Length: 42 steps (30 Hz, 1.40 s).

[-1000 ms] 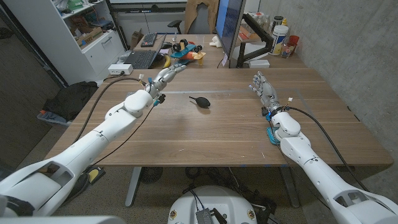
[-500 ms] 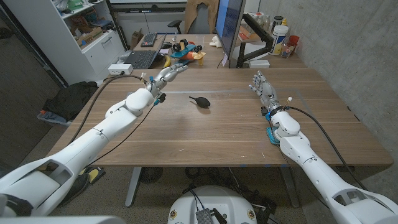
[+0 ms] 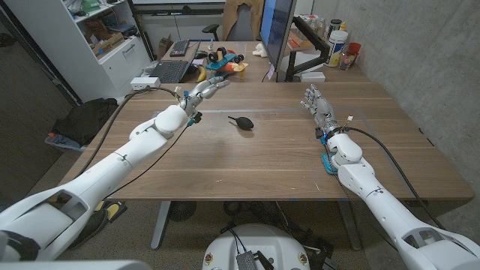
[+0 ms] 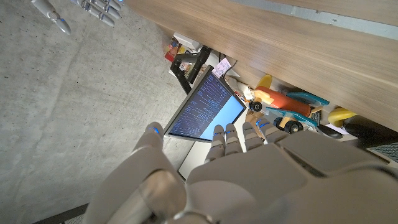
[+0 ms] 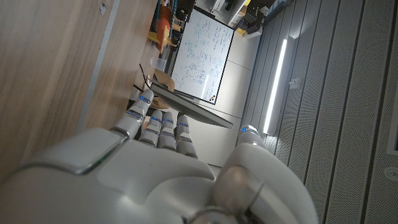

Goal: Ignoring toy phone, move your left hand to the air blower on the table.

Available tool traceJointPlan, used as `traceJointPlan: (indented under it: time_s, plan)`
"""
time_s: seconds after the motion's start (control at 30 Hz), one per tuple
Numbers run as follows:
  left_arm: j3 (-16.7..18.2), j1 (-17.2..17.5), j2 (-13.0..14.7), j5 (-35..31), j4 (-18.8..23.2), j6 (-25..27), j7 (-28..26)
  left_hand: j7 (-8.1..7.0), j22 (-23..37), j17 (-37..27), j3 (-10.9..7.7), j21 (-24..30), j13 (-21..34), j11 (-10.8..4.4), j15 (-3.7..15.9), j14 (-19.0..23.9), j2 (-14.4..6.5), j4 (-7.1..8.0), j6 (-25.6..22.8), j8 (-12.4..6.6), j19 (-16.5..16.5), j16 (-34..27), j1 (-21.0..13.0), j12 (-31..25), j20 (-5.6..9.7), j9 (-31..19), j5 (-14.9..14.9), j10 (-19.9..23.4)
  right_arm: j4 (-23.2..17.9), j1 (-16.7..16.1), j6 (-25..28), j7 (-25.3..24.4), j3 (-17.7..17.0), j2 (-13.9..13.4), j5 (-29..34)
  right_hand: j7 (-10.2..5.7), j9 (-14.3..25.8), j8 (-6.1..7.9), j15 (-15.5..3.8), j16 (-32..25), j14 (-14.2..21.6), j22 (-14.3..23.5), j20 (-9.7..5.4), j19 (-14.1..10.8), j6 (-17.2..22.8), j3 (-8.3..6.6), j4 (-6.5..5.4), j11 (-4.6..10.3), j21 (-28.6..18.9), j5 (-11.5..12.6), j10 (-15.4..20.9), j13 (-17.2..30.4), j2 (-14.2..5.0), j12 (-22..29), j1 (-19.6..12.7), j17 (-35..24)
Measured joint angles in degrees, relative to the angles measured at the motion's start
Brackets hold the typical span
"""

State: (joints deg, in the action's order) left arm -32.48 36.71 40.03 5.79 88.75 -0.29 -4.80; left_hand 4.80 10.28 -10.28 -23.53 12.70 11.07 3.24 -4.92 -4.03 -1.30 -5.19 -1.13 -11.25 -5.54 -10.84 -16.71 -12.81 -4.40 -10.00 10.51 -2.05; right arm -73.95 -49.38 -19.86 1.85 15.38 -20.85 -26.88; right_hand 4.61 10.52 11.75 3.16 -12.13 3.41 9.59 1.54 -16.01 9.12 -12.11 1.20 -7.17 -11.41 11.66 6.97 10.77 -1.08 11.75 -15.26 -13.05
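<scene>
lying near the middle of the table (image 3: 247,161), a bit toward the far side, the black blower (image 3: 242,121) has its round bulb toward the near right and its thin nozzle pointing back toward the left, so its long axis runs on a slant across the wood grain. nothing touches it. the left hand (image 3: 201,90) hangs over the far left part of the table, left of the blower and apart from it, fingers stretched out toward the clutter of toys (image 3: 221,61) at the far edge and slightly apart, holding nothing. the right hand (image 3: 316,104) stands on the right side, well apart from the blower, fingers loosely spread and reaching away from the robot, also holding nothing. a blue thing (image 3: 326,163) lies under the right forearm; i cannot tell what it is.
</scene>
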Motion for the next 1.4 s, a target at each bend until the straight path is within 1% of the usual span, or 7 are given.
traceJointPlan:
  time_s: [0.17,0.6,0.73,0.93,1.0,1.17,1.4]
  plan:
    - [-0.54,-0.18,0.08,-1.41,0.41,0.7,-0.42,-0.21,0.0,0.0,-0.06,0.0,0.0,-0.28,0.22,0.22,0.0,-0.06,-0.21,0.0,0.0,0.0,0.0,0.0,0.0,0.0,0.0,0.28,-0.14,-0.13,0.04,-0.07,0.04,-0.06,0.01,0.0,0.0,0.0,-0.1,0.0,0.09,0.0,0.0,0.0,0.41,0.0,0.0,0.0,0.0,0.0,0.0,0.0,0.0,0.0,0.0,0.0]
    - [-1.77,-0.94,0.15,-4.26,1.05,2.32,-0.81,-0.42,-0.01,0.01,0.16,-0.24,-0.01,-0.16,0.41,0.41,-0.01,-0.28,-0.42,0.0,0.0,0.0,-0.6,0.0,0.0,0.0,0.0,0.8,-0.65,-0.42,0.16,-0.14,0.15,-0.28,0.01,0.0,0.0,0.0,-0.1,0.0,0.09,0.01,0.0,0.0,0.41,0.15,0.15,0.0,0.0,0.0,0.0,0.0,0.0,0.0,0.0,-0.01]
    - [-2.24,-1.33,-0.06,-5.3,1.11,2.83,-1.02,-0.42,-0.01,0.01,0.16,-0.24,-0.01,-0.36,0.19,0.63,-0.01,-0.28,-1.05,0.0,0.3,0.0,-0.6,0.0,-0.3,-0.07,0.0,1.43,-0.78,-0.49,0.16,-0.15,0.14,-0.37,0.01,-0.21,0.0,0.0,-0.1,0.0,0.09,0.01,0.0,0.0,0.61,0.15,0.15,0.22,0.0,0.0,0.21,0.0,-0.1,0.0,0.1,-0.01]
    - [-3.17,-2.11,-0.62,-7.2,0.91,3.43,-1.51,-0.2,-0.01,0.01,0.16,-0.23,-0.01,-0.58,0.35,0.94,-0.01,-0.27,-1.44,0.0,0.3,0.0,-0.6,-0.38,-0.3,-0.29,0.0,2.42,-0.8,-0.67,0.05,-0.09,0.01,-0.41,-0.15,-0.21,0.0,0.0,-0.1,0.0,0.09,0.01,0.0,0.0,0.61,0.15,0.15,-0.09,0.0,0.0,0.52,0.0,-0.25,0.0,0.25,-0.01]
    - [-3.42,-2.33,-0.75,-7.67,0.82,3.57,-1.62,-0.51,-0.01,0.01,0.16,-0.24,-0.01,-0.58,0.43,1.02,-0.01,-0.27,-1.76,0.0,0.3,0.0,-0.6,-0.38,-0.3,-0.29,0.0,2.42,-0.81,-0.71,-0.04,-0.04,-0.03,-0.42,-0.2,-0.21,0.0,0.0,-0.1,0.0,0.08,0.01,0.0,0.0,0.61,0.15,0.15,-0.09,0.0,0.0,0.52,0.0,-0.75,0.0,0.75,-0.01]
    - [-4.19,-2.88,-1.08,-9.49,0.63,4.28,-1.98,-0.82,-0.02,0.02,-0.02,-0.23,-0.01,-0.35,0.44,1.6,-0.23,-0.45,-2.06,0.0,0.61,0.0,-0.82,-0.38,0.0,-0.29,0.0,2.65,-0.81,-0.73,-0.33,0.1,-0.11,-0.42,-0.33,-0.2,0.0,0.0,0.12,0.0,0.3,0.01,0.0,0.0,0.61,0.15,0.15,-0.09,0.0,0.0,0.52,0.0,-0.76,0.0,0.76,-0.01]
    - [-5.38,-3.74,-1.41,-11.84,0.51,5.31,-2.33,-0.85,-0.02,0.02,0.22,-0.23,-0.01,-0.27,0.26,1.78,-0.23,-0.68,-2.5,-0.22,0.84,0.0,-0.82,-0.38,-0.23,-0.28,0.0,2.74,-0.54,-0.74,-0.61,0.25,-0.14,-0.37,-0.44,-0.2,0.3,0.0,0.22,0.0,0.39,0.02,0.0,0.0,0.61,0.15,0.15,-0.09,0.0,0.0,0.51,0.0,-0.75,0.0,0.76,-0.01]
